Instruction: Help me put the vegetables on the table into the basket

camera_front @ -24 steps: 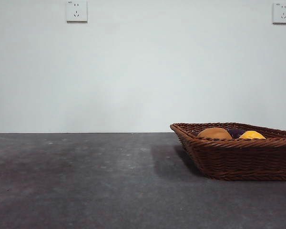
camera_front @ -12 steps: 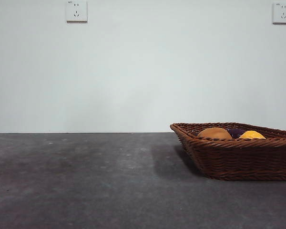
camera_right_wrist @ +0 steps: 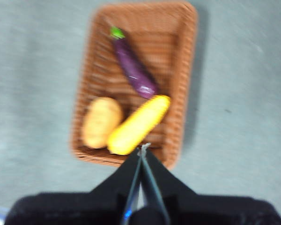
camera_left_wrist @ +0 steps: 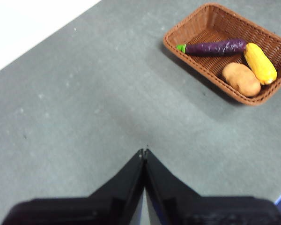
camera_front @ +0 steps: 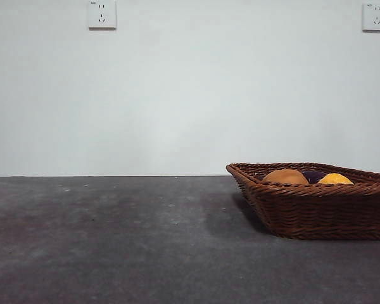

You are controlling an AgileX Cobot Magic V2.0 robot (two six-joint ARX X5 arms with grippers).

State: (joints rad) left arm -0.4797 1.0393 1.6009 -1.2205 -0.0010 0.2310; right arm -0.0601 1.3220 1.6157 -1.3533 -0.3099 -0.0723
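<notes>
All three vegetables lie inside the wicker basket [camera_front: 316,209] [camera_left_wrist: 192,51] [camera_right_wrist: 136,18]: the purple eggplant [camera_left_wrist: 216,47] [camera_right_wrist: 133,70] [camera_front: 313,175], the yellow oblong one [camera_left_wrist: 260,63] [camera_right_wrist: 138,124] [camera_front: 335,179] and the orange-brown potato [camera_left_wrist: 241,78] [camera_right_wrist: 101,122] [camera_front: 284,177]. My left gripper [camera_left_wrist: 144,152] is shut with nothing in it, high over bare table [camera_left_wrist: 84,117], well away from the basket. Raised above the basket's edge by the yellow vegetable, my right gripper [camera_right_wrist: 143,149] is shut and holds nothing. Neither arm appears in the front view.
The dark grey table [camera_front: 114,240] stretches wide to the left of the basket. A white wall with two sockets [camera_front: 102,14] [camera_front: 375,16] stands behind. The table's far edge [camera_left_wrist: 42,47] shows in the left wrist view.
</notes>
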